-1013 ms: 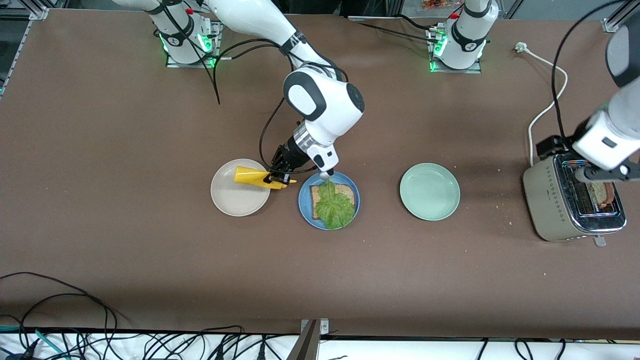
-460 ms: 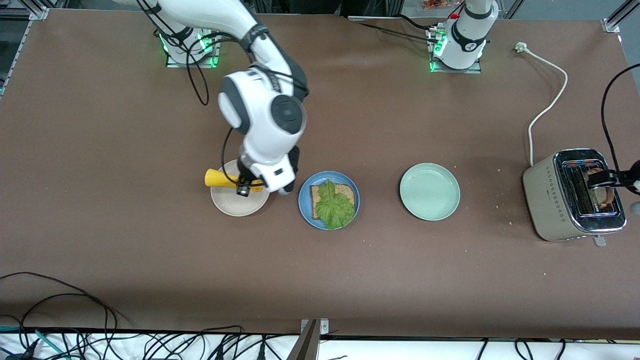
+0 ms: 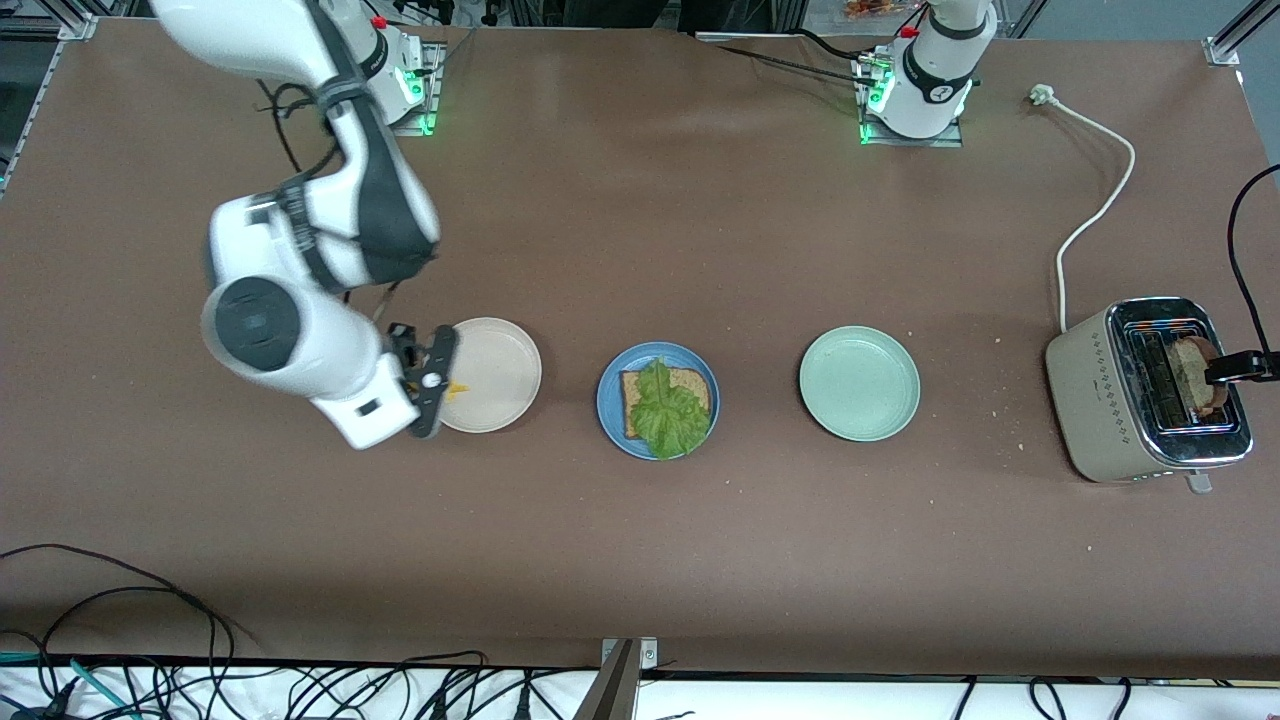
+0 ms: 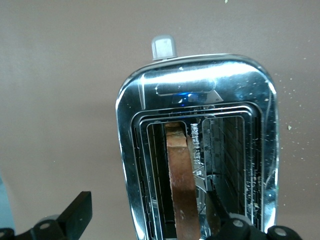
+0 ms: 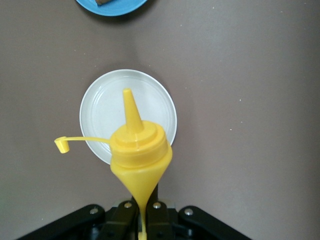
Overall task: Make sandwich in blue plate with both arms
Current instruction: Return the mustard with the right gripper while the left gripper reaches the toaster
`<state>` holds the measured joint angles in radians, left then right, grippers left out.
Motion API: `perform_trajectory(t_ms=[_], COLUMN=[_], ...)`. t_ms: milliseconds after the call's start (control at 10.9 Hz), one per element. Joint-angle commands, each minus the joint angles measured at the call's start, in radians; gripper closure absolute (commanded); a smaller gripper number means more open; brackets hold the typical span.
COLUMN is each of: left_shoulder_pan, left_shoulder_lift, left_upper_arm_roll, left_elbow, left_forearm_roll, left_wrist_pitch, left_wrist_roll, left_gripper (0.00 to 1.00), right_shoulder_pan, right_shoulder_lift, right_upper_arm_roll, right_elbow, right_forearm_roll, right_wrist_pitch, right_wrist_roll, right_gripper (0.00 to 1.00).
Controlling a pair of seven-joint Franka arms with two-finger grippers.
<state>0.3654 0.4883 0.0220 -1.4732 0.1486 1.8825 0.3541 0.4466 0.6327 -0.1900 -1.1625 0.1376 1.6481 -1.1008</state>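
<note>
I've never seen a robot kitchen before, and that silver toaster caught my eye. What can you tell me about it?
The toaster is a shiny, chrome-looking box with two slots, a lever at one end and a pale cord. It stands upright at the left arm's end of the table, crumbs scattered around it. One slice of brown bread stands on edge in a slot. The open left gripper is over it, straddling the slice.

The front view looks down from high across the surface (image 3: 640,560). Each wrist view looks straight down, close: the left onto the toaster (image 4: 197,150), the right onto the beige plate (image 5: 100,117); the front view shows both.
</note>
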Motion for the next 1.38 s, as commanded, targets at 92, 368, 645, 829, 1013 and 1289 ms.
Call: perform_trajectory(t_ms=[92,368,645,829,1013,1289], left_shoulder_pan=[0.004,0.004,0.006,0.004,0.001,-0.003], left_shoulder_lift=[0.019,0.019,0.024,0.033,0.030,-0.034], left_upper_arm_roll=[-0.011,-0.011,-0.011,-0.011,-0.013,-0.025], left_elbow=[0.037,0.036,0.034,0.034,0.036,0.042], left_forearm_roll=[-0.011,-0.006,-0.006,-0.007,-0.006,-0.004], left_wrist_pitch=[-0.010,-0.011,-0.011,-0.011,-0.014,-0.055], left_wrist_roll=[-0.021,-0.004,0.000,-0.003,-0.001,0.029], left_gripper=[0.11,0.76,0.89,0.92,1.00,1.00], right_shoulder_pan=[-0.187,-0.282,-0.403,-0.457,-0.492,-0.531], right_shoulder_lift=[-0.010,-0.004,0.070,0.114,0.160,0.231], right_upper_arm_roll=[0.024,0.027,0.027,0.027,0.029,0.029], right_elbow=[-0.028,-0.063,-0.082,-0.094,-0.092,-0.094], right_forearm_roll=[0.255,0.359,0.509,0.606,0.684,0.757], right_wrist_pitch=[-0.088,-0.125,-0.181,-0.211,-0.257,-0.313], right_wrist_roll=[-0.230,-0.423,-0.690,-0.827,-0.933,-1.115], right_gripper=[1.00,1.00,1.00,1.00,1.00,1.00])
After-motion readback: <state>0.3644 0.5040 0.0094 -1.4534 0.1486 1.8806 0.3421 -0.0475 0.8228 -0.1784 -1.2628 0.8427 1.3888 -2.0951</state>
